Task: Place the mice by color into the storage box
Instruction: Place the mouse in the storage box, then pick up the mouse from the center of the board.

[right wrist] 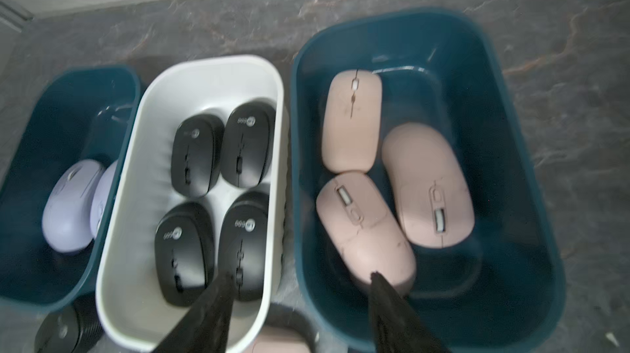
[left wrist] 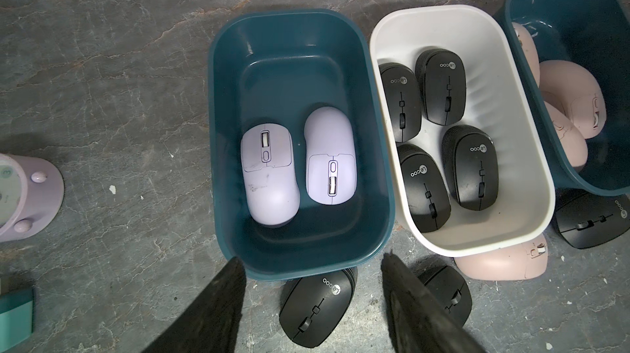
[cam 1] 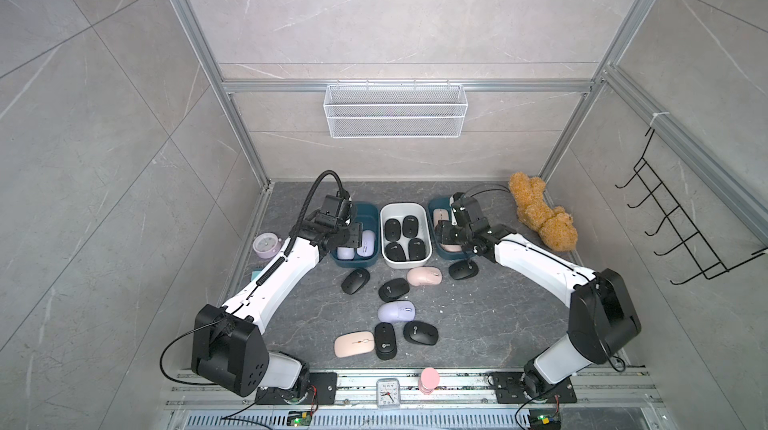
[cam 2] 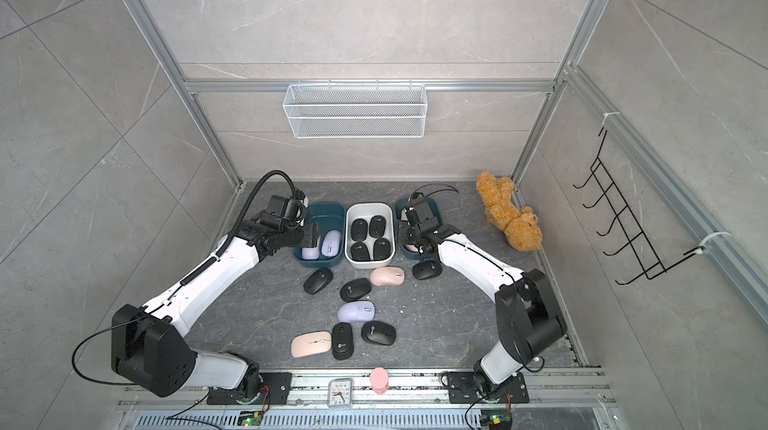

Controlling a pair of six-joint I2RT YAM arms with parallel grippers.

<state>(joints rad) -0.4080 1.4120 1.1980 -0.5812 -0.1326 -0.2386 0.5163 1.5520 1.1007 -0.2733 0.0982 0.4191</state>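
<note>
Now, arms (cam 1: 286, 274) outstretched, left tool (left wrist: 312, 257) and right tool (right wrist: 300, 273) hang spread above storage boxes (cam 1: 405, 264).

Three boxes in a row at the back of the table (cam 1: 498, 324). The left teal box (left wrist: 218, 129) holds two lilac mice (left wrist: 269, 177) (left wrist: 330, 160), side by side, buttons up, pointing opposite ways. The white box (left wrist: 511, 61) in the middle carries four black mice (left wrist: 400, 102) (left wrist: 443, 87) (left wrist: 422, 187) (left wrist: 472, 167), two by two, all top side up. The right teal box (right wrist: 511, 170) has three pink mice (right wrist: 351, 123) (right wrist: 428, 184) (right wrist: 366, 232), crowded and touching.

Out in front, eight lie loose! Five loose black mice (cam 1: 355, 281) (cam 1: 393, 289) (cam 1: 462, 270) (cam 1: 385, 340) (cam 1: 420, 333), two loose pink mice (cam 1: 424, 276) (cam 1: 354, 343), and one loose lilac mouse (cam 1: 397, 311) in the middle of the scatter.
</note>
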